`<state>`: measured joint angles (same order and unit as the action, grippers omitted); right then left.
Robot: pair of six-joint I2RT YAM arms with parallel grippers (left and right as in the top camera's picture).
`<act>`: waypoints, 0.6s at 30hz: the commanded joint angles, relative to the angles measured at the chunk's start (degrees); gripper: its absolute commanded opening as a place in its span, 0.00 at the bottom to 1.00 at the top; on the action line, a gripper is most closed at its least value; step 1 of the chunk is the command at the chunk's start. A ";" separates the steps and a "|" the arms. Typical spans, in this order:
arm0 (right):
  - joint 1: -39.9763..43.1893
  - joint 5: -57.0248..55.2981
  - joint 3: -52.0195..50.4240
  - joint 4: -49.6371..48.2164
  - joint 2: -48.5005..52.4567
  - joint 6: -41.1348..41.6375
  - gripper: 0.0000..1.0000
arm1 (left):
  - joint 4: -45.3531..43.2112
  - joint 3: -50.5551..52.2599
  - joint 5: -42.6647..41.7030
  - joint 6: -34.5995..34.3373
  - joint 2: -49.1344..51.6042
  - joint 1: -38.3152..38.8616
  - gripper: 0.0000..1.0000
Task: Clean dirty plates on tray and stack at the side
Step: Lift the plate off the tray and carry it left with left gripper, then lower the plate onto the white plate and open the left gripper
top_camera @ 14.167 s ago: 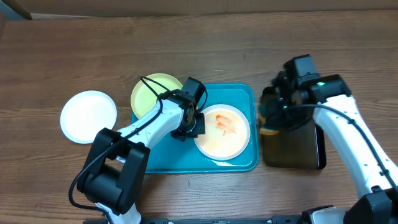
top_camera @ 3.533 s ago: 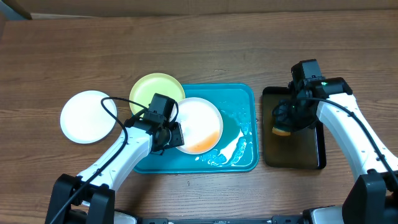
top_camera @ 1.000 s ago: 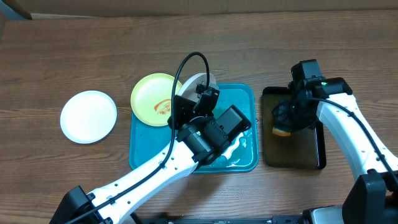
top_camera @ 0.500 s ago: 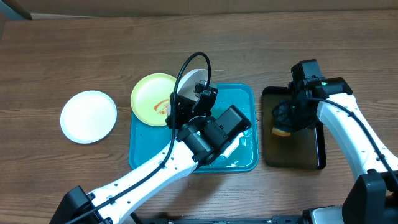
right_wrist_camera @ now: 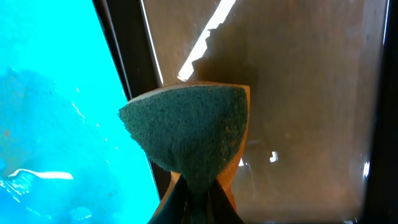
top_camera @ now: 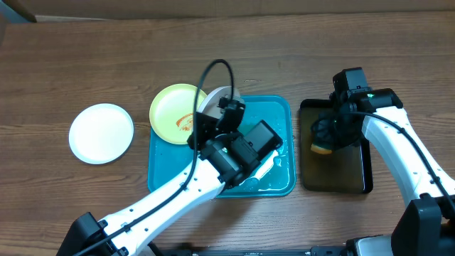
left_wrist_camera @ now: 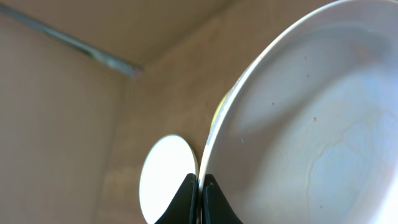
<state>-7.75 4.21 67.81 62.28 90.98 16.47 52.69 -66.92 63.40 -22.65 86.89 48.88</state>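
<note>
Our left hand (left_wrist_camera: 200, 186) pinches the rim of a white plate (left_wrist_camera: 311, 124), tilted on edge over the tray (top_camera: 160, 156); the clean plate (top_camera: 101, 133) lies at frame left, probably its stacking spot.

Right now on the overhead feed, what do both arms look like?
Both have white tubular links, black joint housings and black wrists. The left arm carries a thin black cable looping above its wrist; the right arm shows a small green light near its wrist.
</note>
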 commanded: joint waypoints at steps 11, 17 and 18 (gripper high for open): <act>0.04 -5.11 0.79 -7.39 1.14 0.24 0.04 | 4.20 -1.51 -34.91 -9.88 -12.79 -27.74 0.04; 0.07 -5.49 0.74 -7.52 6.12 0.26 0.04 | 4.20 -1.51 -43.82 -4.72 -13.40 -41.92 0.04; 0.07 -5.46 0.74 -7.58 6.99 0.26 0.04 | 4.20 -1.51 -45.03 -3.91 -13.42 -44.15 0.04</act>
<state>-7.75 -0.14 67.81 55.05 95.44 16.49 57.19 -67.02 26.20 -29.85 74.26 9.96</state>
